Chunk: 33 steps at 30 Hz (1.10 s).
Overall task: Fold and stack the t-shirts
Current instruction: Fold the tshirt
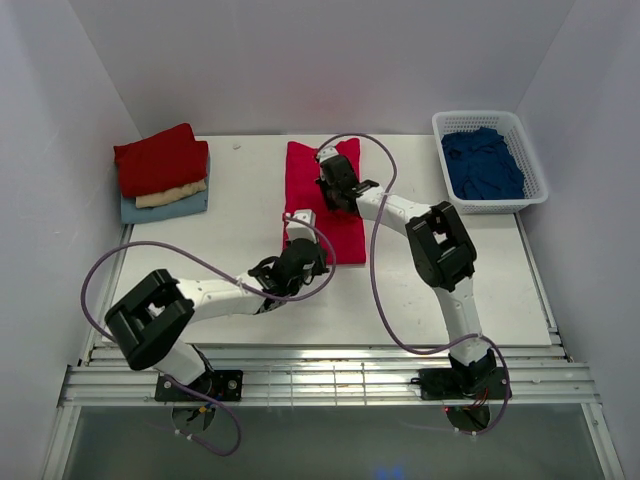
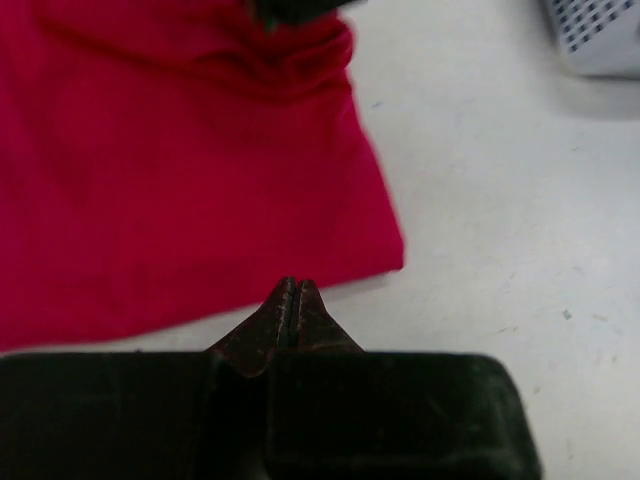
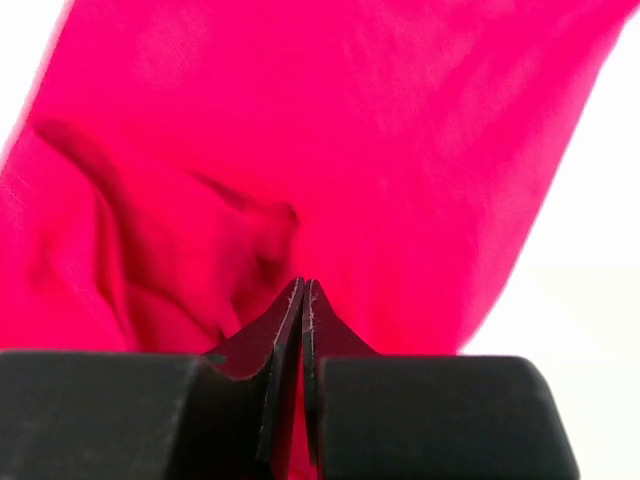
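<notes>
1. Far left corner of the desk [image 1: 250, 200]: a stack of three folded t-shirts. The dark red t-shirt [image 1: 160, 158] is on top, the cream t-shirt [image 1: 172, 194] is under it, and the pale blue t-shirt [image 1: 165, 208] is at the bottom.
2. Left gripper [image 2: 293, 298]: fingers pressed together, tips at the near hem of the crimson t-shirt [image 1: 345, 225]. No cloth is pinched.
3. Crimson t-shirt: folded into a long strip, lying flat mid-desk and running from the far edge toward the centre. It is well apart from the stack.
4. Right gripper [image 3: 303, 298]: fingers together, tips low over the creased far half of the crimson t-shirt. Whether it grips the cloth cannot be told.
5. Far right corner: a white lattice basket [image 1: 478, 117] holding crumpled navy t-shirts [image 1: 483, 168].
</notes>
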Tool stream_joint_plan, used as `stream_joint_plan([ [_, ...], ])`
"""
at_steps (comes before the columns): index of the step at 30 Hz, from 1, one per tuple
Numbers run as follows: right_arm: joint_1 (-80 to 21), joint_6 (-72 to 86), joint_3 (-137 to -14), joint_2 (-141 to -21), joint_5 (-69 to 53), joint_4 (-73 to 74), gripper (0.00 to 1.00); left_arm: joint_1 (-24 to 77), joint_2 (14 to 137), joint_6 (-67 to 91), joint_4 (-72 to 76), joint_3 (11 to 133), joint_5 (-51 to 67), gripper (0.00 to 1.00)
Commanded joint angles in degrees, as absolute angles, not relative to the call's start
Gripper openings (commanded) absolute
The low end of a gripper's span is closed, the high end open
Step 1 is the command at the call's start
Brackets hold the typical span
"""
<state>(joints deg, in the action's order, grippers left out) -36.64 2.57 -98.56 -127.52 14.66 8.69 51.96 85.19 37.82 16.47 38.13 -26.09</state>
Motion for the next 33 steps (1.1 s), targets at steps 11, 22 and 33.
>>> stream_joint_plan([
  [11, -36.74, 2.02, -75.52, -105.39, 16.17, -1.04, 0.08, 50.8, 102.74, 27.77, 30.67, 49.66, -19.42, 0.0],
  [22, -36.74, 4.39, -74.53, -105.73, 10.55, 2.72, 0.08, 50.63, 108.19, 29.0, 30.5, 48.08, -22.24, 0.0],
  [33, -36.74, 6.59, -74.09, -111.0, 4.31, 3.69, 0.08, 50.54, 108.99, 31.64, 30.59, 45.88, -22.94, 0.0],
])
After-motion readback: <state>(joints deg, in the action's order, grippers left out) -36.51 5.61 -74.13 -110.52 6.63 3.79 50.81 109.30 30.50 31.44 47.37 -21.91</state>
